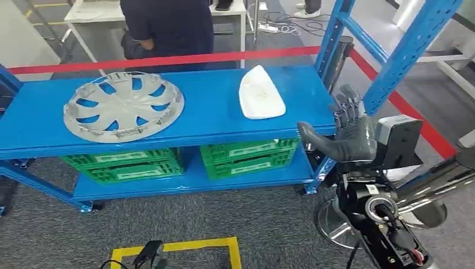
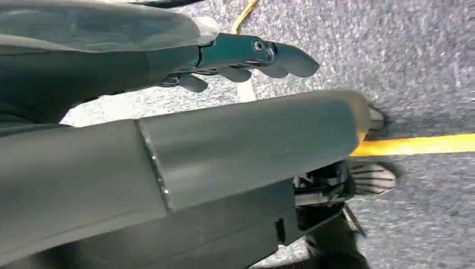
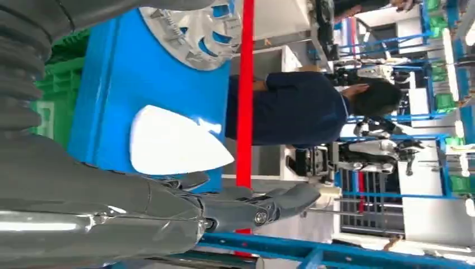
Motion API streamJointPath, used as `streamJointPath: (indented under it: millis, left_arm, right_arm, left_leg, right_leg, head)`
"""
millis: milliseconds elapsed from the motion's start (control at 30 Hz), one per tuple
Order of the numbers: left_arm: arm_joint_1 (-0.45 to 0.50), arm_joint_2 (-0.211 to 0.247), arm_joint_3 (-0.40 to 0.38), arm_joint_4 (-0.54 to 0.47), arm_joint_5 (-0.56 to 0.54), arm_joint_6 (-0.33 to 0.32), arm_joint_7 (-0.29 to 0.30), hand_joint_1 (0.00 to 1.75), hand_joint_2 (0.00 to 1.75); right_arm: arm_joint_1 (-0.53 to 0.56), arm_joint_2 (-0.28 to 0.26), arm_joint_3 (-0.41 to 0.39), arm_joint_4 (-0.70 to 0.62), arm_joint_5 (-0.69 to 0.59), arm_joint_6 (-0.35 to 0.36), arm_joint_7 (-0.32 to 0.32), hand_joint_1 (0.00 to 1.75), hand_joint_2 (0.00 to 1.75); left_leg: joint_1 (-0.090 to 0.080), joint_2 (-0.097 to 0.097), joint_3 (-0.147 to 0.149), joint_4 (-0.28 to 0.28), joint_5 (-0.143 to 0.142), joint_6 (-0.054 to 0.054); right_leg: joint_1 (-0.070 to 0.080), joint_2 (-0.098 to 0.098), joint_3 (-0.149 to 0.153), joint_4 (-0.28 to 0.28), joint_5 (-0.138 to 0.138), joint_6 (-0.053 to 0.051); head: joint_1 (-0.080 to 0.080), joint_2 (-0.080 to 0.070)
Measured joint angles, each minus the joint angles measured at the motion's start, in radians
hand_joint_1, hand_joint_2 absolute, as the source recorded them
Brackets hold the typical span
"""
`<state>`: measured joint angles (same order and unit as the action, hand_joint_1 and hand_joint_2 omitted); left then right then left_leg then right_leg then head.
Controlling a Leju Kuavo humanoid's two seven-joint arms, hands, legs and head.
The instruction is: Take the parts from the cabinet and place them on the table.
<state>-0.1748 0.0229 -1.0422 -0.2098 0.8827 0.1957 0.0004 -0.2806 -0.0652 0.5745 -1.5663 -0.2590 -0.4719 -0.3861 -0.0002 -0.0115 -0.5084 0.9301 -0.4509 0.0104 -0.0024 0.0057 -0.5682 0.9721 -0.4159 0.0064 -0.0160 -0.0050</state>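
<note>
Parts lie flat on our blue shelf (image 1: 213, 120) where a hand can come down on them: the hubcap (image 1: 123, 105) at left, the white cover (image 1: 260, 92) right of the middle. Our right hand (image 1: 350, 131) hangs just beside the shelf's right end, fingers spread, holding nothing, likely readying for the cover. Our left hand (image 2: 246, 59) hangs low over the floor, fingers loosely apart, empty.

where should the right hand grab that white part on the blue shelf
Probably the white part's near, broad edge, coming from the front right where the right hand hovers, open. It lies flat on the blue shelf, narrowing toward the back, so fingers likely go over the top, thumb under the front rim.
</note>
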Motion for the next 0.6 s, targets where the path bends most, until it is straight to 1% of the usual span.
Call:
streamJointPath:
  millis: [33, 67, 133, 167, 200, 233, 267, 300, 333, 367, 400, 433, 467, 500, 533, 567, 600]
  left_arm:
    - [-0.002, 0.000, 0.000, 0.000, 0.000, 0.000, 0.000, 0.00, 0.00]
    - [-0.002, 0.000, 0.000, 0.000, 0.000, 0.000, 0.000, 0.00, 0.00]
    - [-0.002, -0.001, 0.000, 0.000, 0.000, -0.002, 0.000, 0.00, 0.00]
    - [-0.003, 0.002, 0.000, 0.000, 0.000, -0.003, 0.000, 0.00, 0.00]
    - [-0.005, 0.002, 0.000, 0.000, 0.000, -0.003, 0.000, 0.00, 0.00]
    - [-0.007, 0.002, 0.000, 0.000, 0.000, -0.003, 0.000, 0.00, 0.00]
    - [-0.009, 0.002, 0.000, 0.000, 0.000, -0.004, 0.000, 0.00, 0.00]
    - [-0.008, 0.002, 0.000, 0.000, 0.000, -0.004, 0.000, 0.00, 0.00]
    - [-0.006, 0.002, 0.000, 0.000, 0.000, -0.004, 0.000, 0.00, 0.00]
    - [-0.004, 0.002, 0.000, 0.000, 0.001, -0.004, 0.000, 0.00, 0.00]
    - [-0.002, 0.003, 0.000, 0.000, 0.002, -0.004, 0.000, 0.00, 0.00]
    - [-0.002, 0.004, 0.000, 0.000, 0.002, -0.004, 0.000, 0.00, 0.00]
    - [-0.003, 0.005, 0.000, 0.000, 0.002, -0.004, 0.000, 0.00, 0.00]
    - [-0.003, 0.005, 0.000, 0.000, 0.002, -0.004, 0.000, 0.00, 0.00]
    - [-0.004, 0.003, 0.000, 0.000, 0.002, -0.004, 0.000, 0.00, 0.00]
    - [-0.005, 0.004, 0.000, 0.000, 0.002, -0.004, 0.000, 0.00, 0.00]
    - [-0.004, 0.004, 0.000, 0.000, 0.002, -0.004, 0.000, 0.00, 0.00]
  right_arm:
    - [-0.001, 0.000, 0.000, 0.000, 0.000, 0.001, 0.000, 0.00, 1.75]
    - [-0.001, 0.000, 0.002, 0.000, 0.000, 0.003, 0.000, 0.00, 1.75]
    - [-0.002, 0.000, -0.001, 0.000, -0.006, 0.010, 0.001, 0.00, 1.75]
    - [-0.005, 0.000, -0.002, 0.000, -0.012, 0.014, 0.002, 0.00, 1.75]
    - [-0.007, 0.001, -0.001, 0.000, -0.019, 0.024, 0.001, 0.00, 1.75]
    - [-0.012, 0.000, -0.001, 0.001, -0.023, 0.027, 0.002, 0.00, 1.75]
    - [-0.013, 0.000, -0.001, 0.003, -0.024, 0.032, 0.001, 0.00, 1.75]
    - [-0.014, 0.001, -0.001, 0.005, -0.025, 0.035, 0.000, 0.00, 1.75]
    - [-0.014, 0.000, 0.000, 0.007, -0.030, 0.039, -0.001, 0.00, 1.75]
    - [-0.014, 0.000, 0.000, 0.010, -0.033, 0.042, -0.002, 0.00, 1.75]
    - [-0.014, 0.000, 0.001, 0.014, -0.034, 0.044, -0.003, 0.00, 1.75]
    - [-0.014, 0.001, 0.002, 0.016, -0.034, 0.045, -0.006, 0.00, 1.75]
    - [-0.014, 0.001, 0.002, 0.016, -0.034, 0.046, -0.007, 0.00, 1.75]
    - [-0.016, 0.001, 0.002, 0.017, -0.034, 0.046, -0.008, 0.00, 1.75]
    - [-0.017, 0.001, 0.002, 0.018, -0.034, 0.047, -0.009, 0.00, 1.75]
    - [-0.019, 0.001, 0.002, 0.019, -0.034, 0.047, -0.009, 0.00, 1.75]
    - [-0.019, 0.001, 0.003, 0.019, -0.034, 0.049, -0.009, 0.00, 1.75]
  left_leg:
    - [-0.009, 0.000, -0.003, 0.006, -0.005, -0.007]
    - [-0.004, 0.001, -0.004, 0.004, -0.006, -0.011]
    - [-0.001, 0.003, 0.002, -0.002, -0.008, -0.019]
    - [-0.005, 0.004, 0.003, -0.001, -0.013, -0.027]
    - [-0.003, 0.005, -0.007, 0.031, -0.029, -0.035]
    - [-0.001, 0.005, -0.045, 0.103, -0.065, -0.040]
    - [0.004, 0.005, -0.097, 0.197, -0.106, -0.047]
    - [0.007, 0.005, -0.149, 0.285, -0.136, -0.052]
    - [0.009, 0.005, -0.188, 0.344, -0.146, -0.056]
    - [0.012, 0.005, -0.205, 0.352, -0.130, -0.058]
    - [0.014, 0.005, -0.192, 0.307, -0.089, -0.059]
    - [0.016, 0.005, -0.155, 0.214, -0.031, -0.060]
    - [0.017, 0.006, -0.110, 0.113, 0.023, -0.060]
    - [0.018, 0.008, -0.071, 0.025, 0.062, -0.060]
    - [0.014, 0.007, -0.062, 0.001, 0.056, -0.055]
    - [0.012, 0.005, -0.065, 0.001, 0.055, -0.044]
    - [0.011, 0.004, -0.066, 0.003, 0.051, -0.038]
  right_leg:
    - [0.001, -0.003, 0.008, -0.013, -0.006, 0.000]
    - [0.004, -0.002, 0.005, -0.011, -0.006, -0.001]
    - [0.005, 0.002, 0.006, -0.014, -0.008, -0.008]
    - [-0.007, 0.001, 0.017, -0.027, -0.003, -0.014]
    - [-0.008, 0.002, 0.023, -0.032, -0.003, -0.015]
    - [-0.009, 0.000, 0.024, -0.032, -0.005, -0.019]
    - [-0.010, -0.001, 0.025, -0.032, -0.007, -0.020]
    - [-0.010, -0.001, 0.026, -0.032, -0.009, -0.021]
    - [-0.010, -0.001, 0.027, -0.032, -0.011, -0.021]
    - [-0.012, 0.000, 0.029, -0.032, -0.014, -0.020]
    - [-0.014, 0.002, 0.036, -0.032, -0.018, -0.017]
    - [-0.016, 0.002, 0.044, -0.032, -0.024, -0.013]
    - [-0.018, 0.002, 0.053, -0.032, -0.030, -0.009]
    - [-0.019, 0.002, 0.058, -0.032, -0.035, -0.002]
    - [-0.013, 0.005, 0.058, -0.029, -0.041, 0.006]
    - [-0.013, 0.006, 0.058, -0.030, -0.043, 0.011]
    - [-0.013, 0.006, 0.059, -0.032, -0.045, 0.015]
  head:
    - [-0.002, 0.000]
    - [-0.001, 0.000]
    - [0.000, 0.000]
    - [0.001, 0.000]
    - [0.000, 0.000]
    - [-0.007, 0.000]
    - [-0.014, 0.000]
    - [-0.016, 0.000]
    - [-0.016, 0.000]
    - [-0.018, 0.000]
    - [-0.020, 0.000]
    - [-0.022, 0.000]
    - [-0.024, 0.000]
    - [-0.027, 0.000]
    - [-0.031, 0.000]
    - [-0.029, 0.000]
    - [-0.022, 0.000]
